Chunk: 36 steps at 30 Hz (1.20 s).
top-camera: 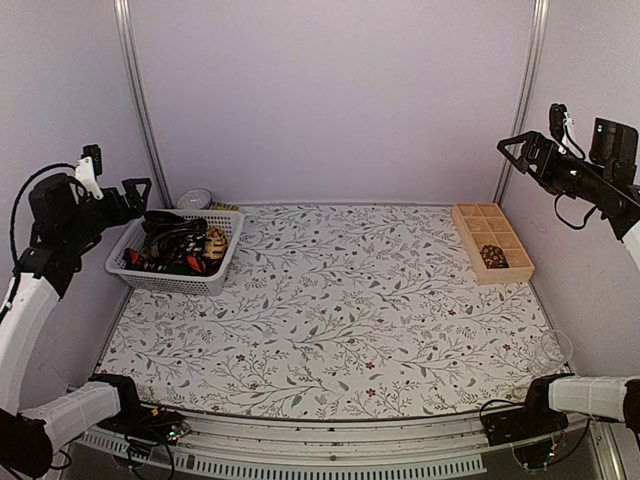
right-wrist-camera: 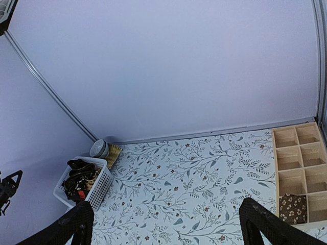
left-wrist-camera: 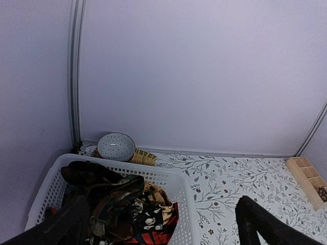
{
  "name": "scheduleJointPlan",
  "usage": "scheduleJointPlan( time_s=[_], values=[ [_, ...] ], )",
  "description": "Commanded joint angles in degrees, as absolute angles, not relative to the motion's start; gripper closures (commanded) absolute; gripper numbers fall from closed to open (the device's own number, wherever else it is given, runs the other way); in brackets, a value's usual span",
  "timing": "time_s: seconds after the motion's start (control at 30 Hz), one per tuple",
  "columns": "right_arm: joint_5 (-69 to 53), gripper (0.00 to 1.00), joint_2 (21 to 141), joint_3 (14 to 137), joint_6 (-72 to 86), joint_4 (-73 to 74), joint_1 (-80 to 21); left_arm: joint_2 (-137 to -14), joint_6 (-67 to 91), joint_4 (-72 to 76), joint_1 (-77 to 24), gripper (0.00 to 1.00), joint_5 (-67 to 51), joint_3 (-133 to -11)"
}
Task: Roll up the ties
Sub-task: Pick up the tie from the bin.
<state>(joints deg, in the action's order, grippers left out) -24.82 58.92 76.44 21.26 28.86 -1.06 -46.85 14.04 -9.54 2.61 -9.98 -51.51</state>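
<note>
Several ties (top-camera: 176, 247) lie tangled in a white mesh basket (top-camera: 222, 262) at the table's far left: dark ones, a red striped one and a tan one (left-wrist-camera: 127, 214). A brown tie with pale flowers (top-camera: 493, 256) sits rolled in one compartment of a wooden divider box (top-camera: 470, 216) at the far right (right-wrist-camera: 293, 208). My left gripper (top-camera: 135, 190) hangs open in the air above the basket's left side, holding nothing (left-wrist-camera: 161, 217). High at the right, my right gripper (top-camera: 515, 150) is open and empty too (right-wrist-camera: 163, 217).
A patterned grey bowl (left-wrist-camera: 116, 146) and a straw-coloured woven piece (left-wrist-camera: 144, 157) sit behind the basket by the back wall. A floral cloth (top-camera: 350, 300) covers the table. Walls close in the left, back and right sides.
</note>
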Motion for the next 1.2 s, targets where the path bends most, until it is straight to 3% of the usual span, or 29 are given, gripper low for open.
scheduleJointPlan(
  time_s=[0.0,0.37,0.77,1.17],
  values=[
    [-27.4,0.0,59.1,75.8,23.9,30.2,-1.1,-47.0,15.8,-11.3,2.1,0.0,-9.9,-50.1],
    [-38.8,0.0,61.8,60.9,34.6,8.9,-1.3,-53.6,18.8,-10.0,2.7,0.0,-8.9,-51.0],
    [-20.5,0.0,67.9,53.8,25.9,10.2,-13.4,-68.2,21.5,-8.1,2.8,0.0,-7.2,-55.4],
    [-21.2,0.0,70.6,51.4,23.4,8.6,-14.4,-77.1,19.1,-13.5,2.8,0.05,3.2,-58.0]
  ],
)
